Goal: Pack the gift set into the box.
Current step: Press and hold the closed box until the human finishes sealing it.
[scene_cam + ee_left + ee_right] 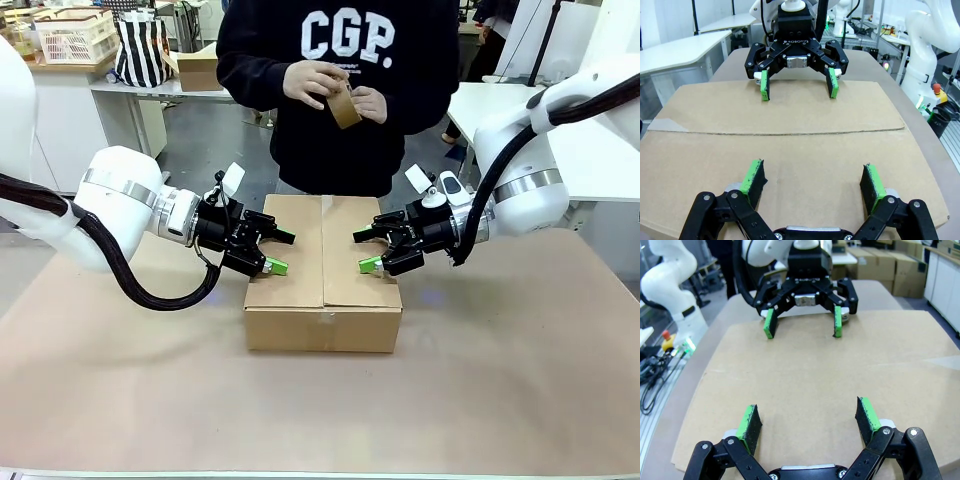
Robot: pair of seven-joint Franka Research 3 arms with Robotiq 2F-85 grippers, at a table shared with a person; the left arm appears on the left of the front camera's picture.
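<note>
The box (322, 262) sits shut in the middle of the table, its top flaps folded flat with a seam down the centre. My left gripper (286, 252) is open over the box's left edge. My right gripper (361, 252) is open over its right edge, facing the left one. In the left wrist view my left gripper (812, 170) hovers just above the box top (790, 145), with the right gripper (799, 94) opposite. The right wrist view mirrors this: right gripper (807, 409), box top (805, 370), left gripper (803, 332). The gift set is out of view.
A person stands at the far side, holding a roll of brown tape in both hands above the box. The table (520, 370) is covered in brown paper. A striped bag (142, 48) and a small carton (200, 70) sit on a bench behind.
</note>
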